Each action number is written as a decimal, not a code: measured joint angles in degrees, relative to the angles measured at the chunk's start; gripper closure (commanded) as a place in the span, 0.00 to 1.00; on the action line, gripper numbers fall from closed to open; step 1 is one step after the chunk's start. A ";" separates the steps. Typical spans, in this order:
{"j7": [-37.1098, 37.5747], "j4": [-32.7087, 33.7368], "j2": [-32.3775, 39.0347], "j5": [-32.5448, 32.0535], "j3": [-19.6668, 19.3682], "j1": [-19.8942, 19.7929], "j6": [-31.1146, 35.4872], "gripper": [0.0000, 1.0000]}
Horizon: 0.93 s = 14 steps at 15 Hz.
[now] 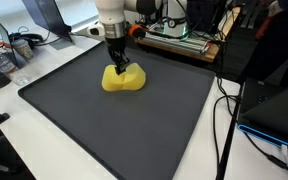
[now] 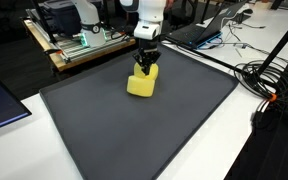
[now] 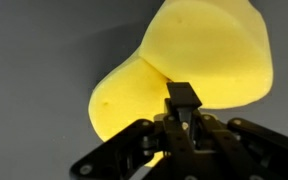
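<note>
The sponge (image 1: 123,78) is a soft, bright yellow lump with a smooth, matte skin and rounded edges. It lies flat on a dark grey mat (image 1: 104,130), in the upper middle of the frame in both exterior views, close to the mat's far edge. Its top is dented in the middle, so it bulges into two lobes on either side. In the wrist view (image 3: 204,60) it fills the upper right of the frame. There a crease runs from the pinched spot between a larger pale lobe and a smaller one at centre left. The gripper (image 1: 117,65) comes straight down, its jaws closed on the sponge's top.
</note>
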 measured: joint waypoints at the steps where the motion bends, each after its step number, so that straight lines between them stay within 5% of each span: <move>1: -0.02 0.04 -0.06 0.08 -0.05 0.00 -0.16 0.97; 14: -0.46 -0.43 -3.71 0.47 -0.81 -0.21 -3.57 0.97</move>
